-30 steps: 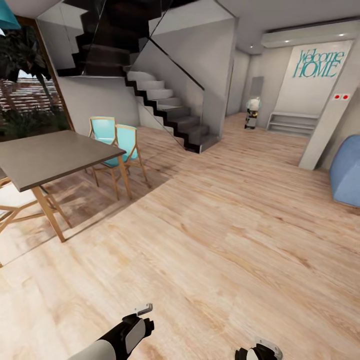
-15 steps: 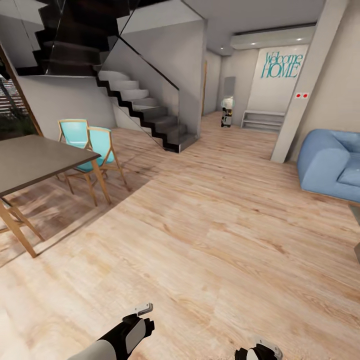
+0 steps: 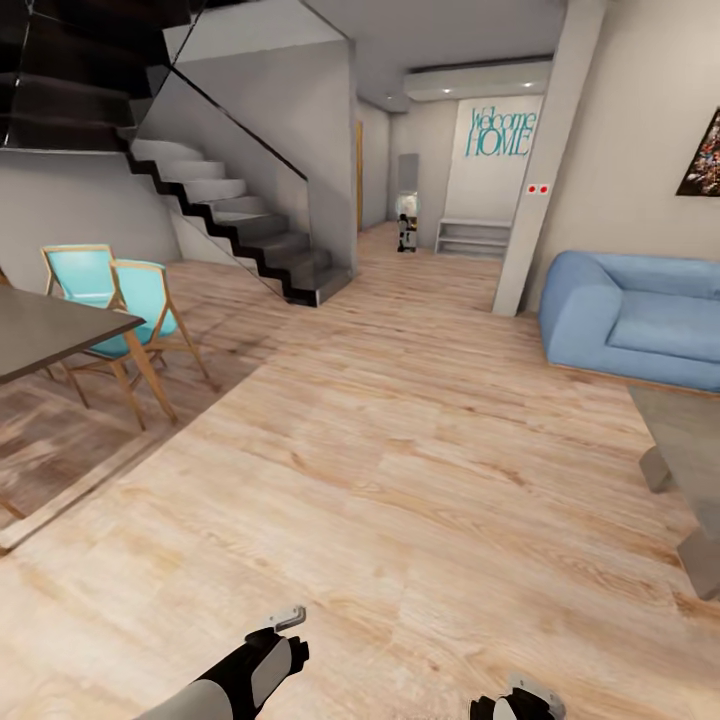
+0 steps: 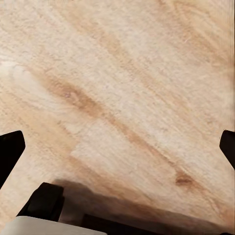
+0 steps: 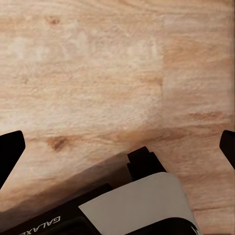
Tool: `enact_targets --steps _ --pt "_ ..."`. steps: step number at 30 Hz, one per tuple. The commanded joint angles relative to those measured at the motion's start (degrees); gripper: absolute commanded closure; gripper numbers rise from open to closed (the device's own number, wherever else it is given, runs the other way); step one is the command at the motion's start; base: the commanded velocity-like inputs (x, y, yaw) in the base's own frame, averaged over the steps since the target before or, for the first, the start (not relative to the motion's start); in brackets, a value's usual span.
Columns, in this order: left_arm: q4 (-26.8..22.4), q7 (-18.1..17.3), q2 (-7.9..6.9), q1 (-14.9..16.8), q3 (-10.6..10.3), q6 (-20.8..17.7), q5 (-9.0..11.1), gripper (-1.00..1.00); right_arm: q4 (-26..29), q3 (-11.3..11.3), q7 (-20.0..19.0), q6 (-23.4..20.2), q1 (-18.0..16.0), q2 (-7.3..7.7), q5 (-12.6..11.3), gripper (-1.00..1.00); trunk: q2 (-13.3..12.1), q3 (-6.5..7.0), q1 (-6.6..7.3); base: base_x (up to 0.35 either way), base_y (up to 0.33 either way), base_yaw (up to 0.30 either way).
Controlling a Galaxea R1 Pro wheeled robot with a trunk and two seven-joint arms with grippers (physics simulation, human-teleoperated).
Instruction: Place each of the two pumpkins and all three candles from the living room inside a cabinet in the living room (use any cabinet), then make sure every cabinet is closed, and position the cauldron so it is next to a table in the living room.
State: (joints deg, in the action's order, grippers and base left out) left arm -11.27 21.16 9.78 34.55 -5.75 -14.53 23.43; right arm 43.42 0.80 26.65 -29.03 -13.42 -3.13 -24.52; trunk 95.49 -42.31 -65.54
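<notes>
The pumpkins, candles, cabinet and cauldron are out of view. A corner of the low table, with its greyish top and wedge legs, shows at the right edge of the head view. My left gripper hangs low over bare wooden floor at the bottom of that view, and my right gripper sits at the bottom right. In the left wrist view the left gripper is open, its dark fingertips far apart over floorboards. The right gripper is likewise open over the floor, holding nothing.
A dark dining table with turquoise chairs stands at the left. Behind it rises a staircase. A blue sofa sits at the right beside a pillar. Wide wooden floor stretches ahead toward a hallway.
The camera has swung to the right: dining table and stairs slid left, while the sofa and the low table's corner came further into view. Both arms keep the same pose.
</notes>
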Motion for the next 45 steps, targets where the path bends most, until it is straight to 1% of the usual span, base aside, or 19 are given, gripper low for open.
enact_targets --steps 1,45 --pt "-0.15 0.38 -0.03 -0.01 -0.49 -0.33 0.48 -1.0 0.09 0.08 0.35 -0.15 -0.03 -0.04 -0.44 -1.0 0.03 -0.05 0.0 0.0 0.0 -0.284" --pt "-0.15 0.38 -0.03 -0.01 -0.58 -0.33 0.49 -1.0 0.09 0.08 0.41 -0.15 -0.03 -0.04 -0.44 -1.0 0.03 -0.05 0.0 0.0 0.0 -0.285"
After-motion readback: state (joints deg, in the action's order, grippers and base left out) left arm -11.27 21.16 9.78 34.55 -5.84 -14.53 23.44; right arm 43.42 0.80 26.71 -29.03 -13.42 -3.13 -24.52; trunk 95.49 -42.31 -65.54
